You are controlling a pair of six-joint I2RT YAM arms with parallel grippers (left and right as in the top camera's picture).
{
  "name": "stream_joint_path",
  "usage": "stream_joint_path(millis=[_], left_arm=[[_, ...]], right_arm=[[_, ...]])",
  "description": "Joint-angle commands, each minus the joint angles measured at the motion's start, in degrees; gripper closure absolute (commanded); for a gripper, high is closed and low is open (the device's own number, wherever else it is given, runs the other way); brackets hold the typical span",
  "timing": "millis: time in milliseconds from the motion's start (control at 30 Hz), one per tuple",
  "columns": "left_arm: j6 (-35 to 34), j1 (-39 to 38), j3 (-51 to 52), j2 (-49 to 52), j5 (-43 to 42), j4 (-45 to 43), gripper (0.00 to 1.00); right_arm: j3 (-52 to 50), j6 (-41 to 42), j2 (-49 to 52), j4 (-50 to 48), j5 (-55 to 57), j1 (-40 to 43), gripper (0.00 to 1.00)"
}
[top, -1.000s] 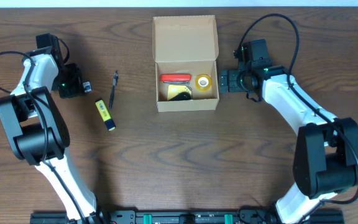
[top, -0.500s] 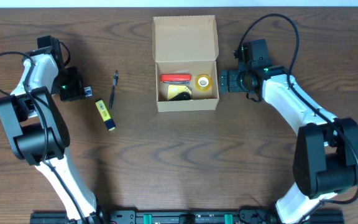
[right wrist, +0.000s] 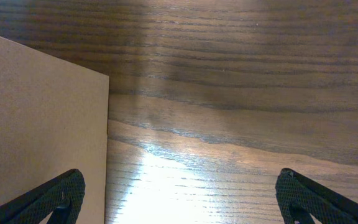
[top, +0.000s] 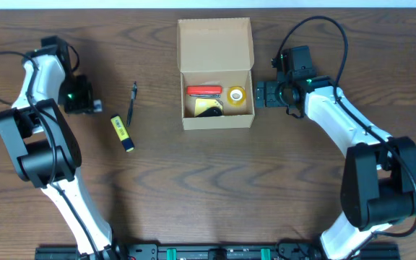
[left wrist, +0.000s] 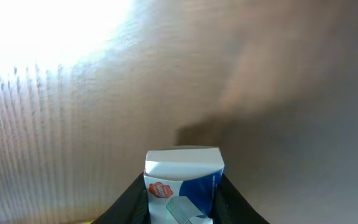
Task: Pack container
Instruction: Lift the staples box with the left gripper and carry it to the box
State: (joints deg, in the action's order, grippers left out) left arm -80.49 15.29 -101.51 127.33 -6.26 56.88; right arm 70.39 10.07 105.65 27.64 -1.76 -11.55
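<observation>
Overhead, counting from the bench's (top: 193, 188) nine o'clock edge rightward: my left end effector (top: 91, 103) sits at about ten o'clock. On the left wrist camera its two black fingers press against either side of one small carton (left wrist: 184, 177), glossy white and blue card with a red badge, so it is closed on that carton.

At the left end effector's four o'clock lies one stubby yellow marker (top: 122, 133) with dark ends. At the marker's one o'clock, just apart from it, lies one thin black pen (top: 133, 95).

One container (top: 216, 43) stands at the bench's twelve o'clock: plain tan cardboard, rectangular, its flap lid folded back flat toward twelve. Three things lie inside: one flat red piece (top: 204, 91), one yellow-and-black piece (top: 208, 108) at its six o'clock, and one small roll of yellowish tape (top: 235, 94) at its three o'clock.

My right end effector (top: 257, 94) hovers just beside the container's three o'clock wall. On the right wrist camera its fingers (right wrist: 55, 199) stand spread wide with nothing between them, above grained, shiny brown wood.
</observation>
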Motion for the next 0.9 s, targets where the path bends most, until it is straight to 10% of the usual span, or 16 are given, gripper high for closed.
stream_joint_path(millis=[0, 467, 867], left_arm=[[7.5, -0.8, -8.7, 0.1, 4.9, 1.9, 0.73], [35.3, -16.0, -31.9, 0.1, 8.3, 0.5, 0.73], [77.5, -30.8, -32.2, 0.1, -3.4, 0.2, 0.76]], right_arm=[[0.0, 0.6, 0.0, 0.0, -0.2, 0.3, 0.01], [0.0, 0.6, 0.0, 0.0, -0.2, 0.3, 0.01], [0.0, 0.6, 0.0, 0.0, -0.2, 0.3, 0.01]])
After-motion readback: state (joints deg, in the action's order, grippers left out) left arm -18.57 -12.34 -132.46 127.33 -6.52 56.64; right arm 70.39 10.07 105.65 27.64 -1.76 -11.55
